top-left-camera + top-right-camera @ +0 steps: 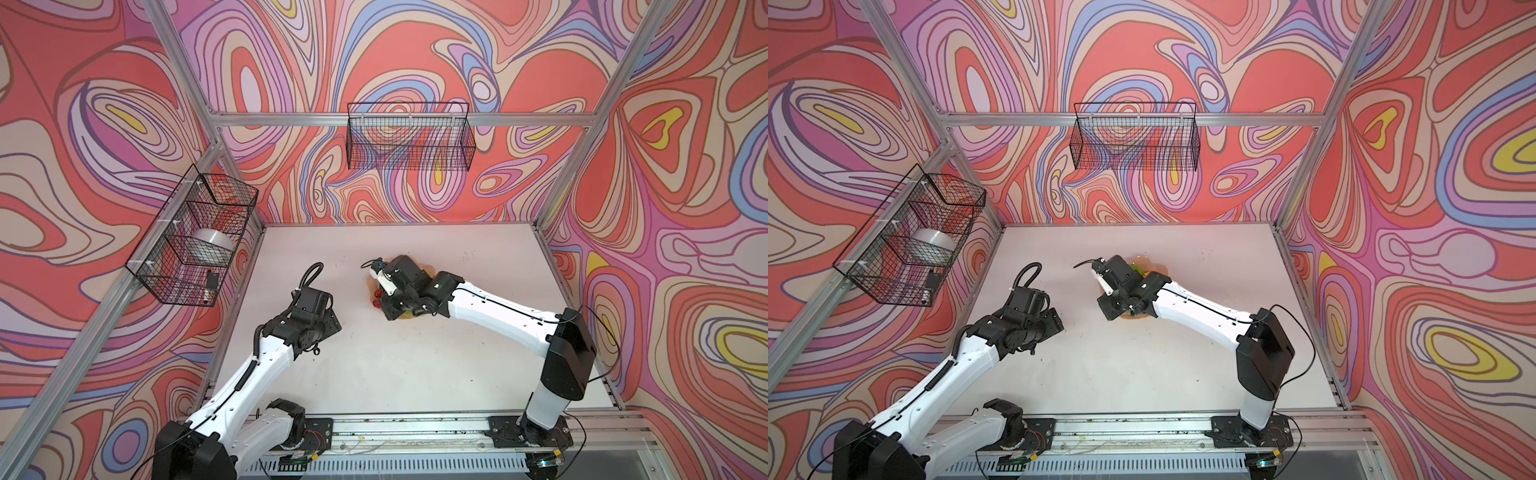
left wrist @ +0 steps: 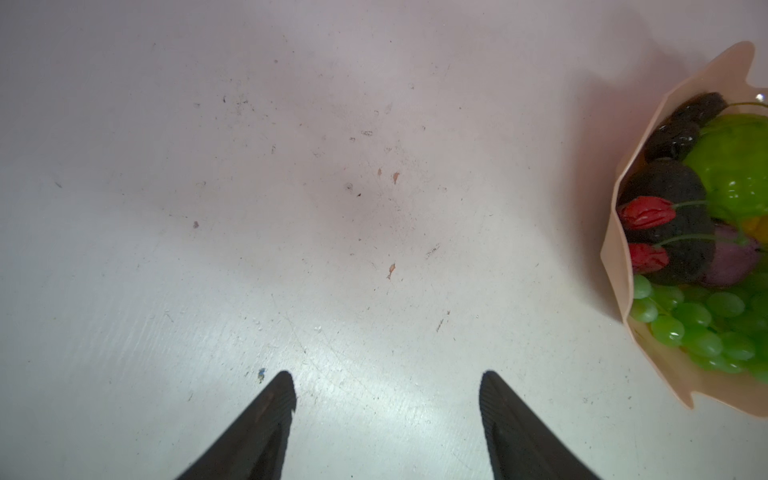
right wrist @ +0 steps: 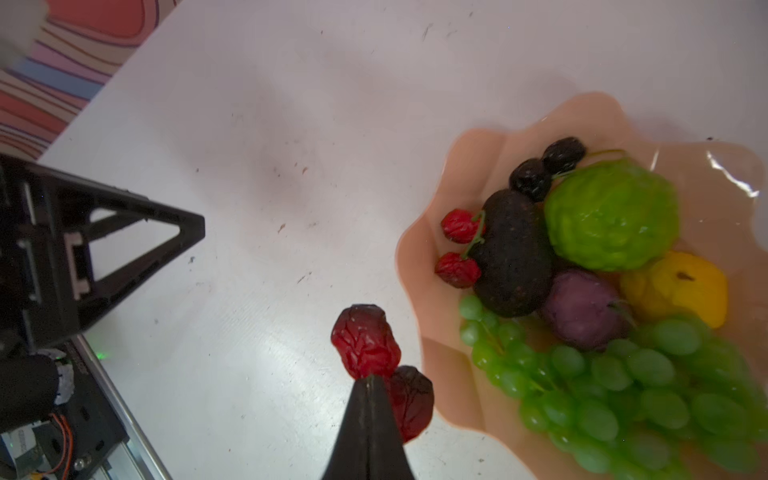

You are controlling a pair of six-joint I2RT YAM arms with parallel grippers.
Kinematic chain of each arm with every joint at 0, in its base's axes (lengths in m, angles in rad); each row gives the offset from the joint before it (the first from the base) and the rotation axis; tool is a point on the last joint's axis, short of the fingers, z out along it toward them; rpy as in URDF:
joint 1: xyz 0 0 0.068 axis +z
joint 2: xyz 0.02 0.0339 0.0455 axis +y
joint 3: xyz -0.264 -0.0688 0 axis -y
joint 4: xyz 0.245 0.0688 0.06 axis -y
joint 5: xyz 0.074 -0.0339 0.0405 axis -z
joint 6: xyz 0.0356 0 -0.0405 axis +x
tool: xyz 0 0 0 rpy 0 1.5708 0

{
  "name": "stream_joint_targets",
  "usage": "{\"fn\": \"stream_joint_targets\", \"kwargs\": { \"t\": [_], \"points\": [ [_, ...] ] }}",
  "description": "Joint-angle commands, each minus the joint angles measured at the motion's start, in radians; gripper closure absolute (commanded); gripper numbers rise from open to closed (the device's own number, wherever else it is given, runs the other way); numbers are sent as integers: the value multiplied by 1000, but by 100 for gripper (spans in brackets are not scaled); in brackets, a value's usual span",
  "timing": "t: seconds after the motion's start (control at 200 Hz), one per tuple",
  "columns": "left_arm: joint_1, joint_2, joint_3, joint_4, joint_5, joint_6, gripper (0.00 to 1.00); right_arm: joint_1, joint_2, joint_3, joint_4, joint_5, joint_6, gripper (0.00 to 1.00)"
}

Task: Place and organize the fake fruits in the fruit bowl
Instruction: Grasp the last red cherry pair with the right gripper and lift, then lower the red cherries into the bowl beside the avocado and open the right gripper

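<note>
Right gripper (image 3: 370, 380): tips pressed together, pinching a red cherry pair (image 3: 368, 343) just outside the bowl (image 3: 519, 137) rim, over the table (image 3: 291, 124).

Left gripper (image 2: 387, 384): spread wide over the table, well apart from the bowl.

Top views: the right arm (image 1: 490, 305) covers the bowl. Only rim slivers, red cherries and bits of green and yellow fruit show.

Right wrist view alone gives the full bowl count:
- one green ball (image 3: 611, 216)
- one lemon (image 3: 677, 286)
- one purple ball (image 3: 582, 309)
- one avocado (image 3: 511, 257)
- one grape bunch (image 3: 623, 386)
- one black cherry pair (image 3: 548, 166)
- one other red pair (image 3: 457, 249)

Two baskets (image 1: 409, 137) hang on the walls.
</note>
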Motion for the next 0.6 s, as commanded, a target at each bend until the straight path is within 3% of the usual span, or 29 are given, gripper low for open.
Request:
{"fn": "stream_joint_targets", "kwargs": {
  "t": [0.0,0.596],
  "points": [
    [9,8,3,-31,-23,16,26,-39,9,49,-27,-126,6,100],
    [9,27,22,-40,-22,37,26,-151,241,223,-8,-168,12,100]
  ]
}}
